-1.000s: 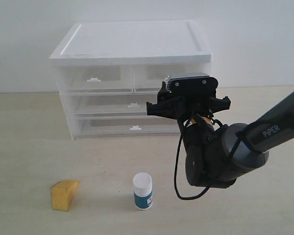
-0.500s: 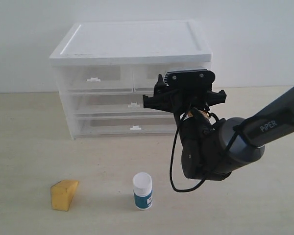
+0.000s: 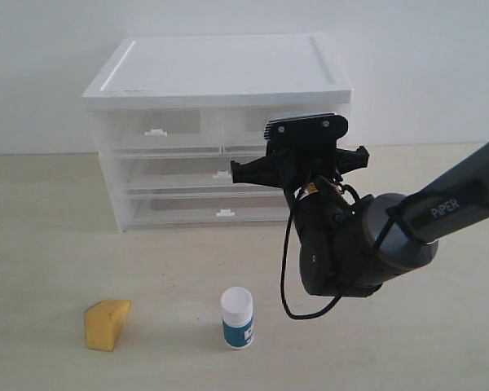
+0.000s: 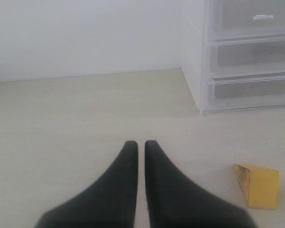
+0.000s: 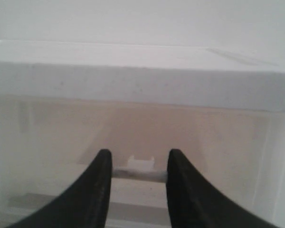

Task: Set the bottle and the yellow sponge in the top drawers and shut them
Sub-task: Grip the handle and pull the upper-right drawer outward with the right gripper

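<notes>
The bottle [image 3: 237, 318], white-capped with a teal label, stands upright on the table near the front. To its left lies the yellow sponge [image 3: 107, 323], which the left wrist view shows too [image 4: 259, 185]. Both top drawers are closed: the left one [image 3: 156, 130] in plain sight, the right one [image 3: 246, 124] partly hidden by the right arm's wrist block [image 3: 306, 130]. My right gripper [image 5: 139, 154] has its fingers either side of that drawer's white tab handle [image 5: 141, 163]; contact cannot be judged. My left gripper [image 4: 140, 143] is shut and empty, well above the table, away from the sponge.
The white cabinet [image 3: 220, 73] stands at the back against a pale wall, with two full-width drawers [image 3: 196, 174] below the top pair, both closed. The right arm [image 3: 367, 244] reaches in from the right, behind and right of the bottle.
The right arm has shifted left and slightly up, closer to the right top drawer front. The bottle, the sponge and the drawers have not moved.
</notes>
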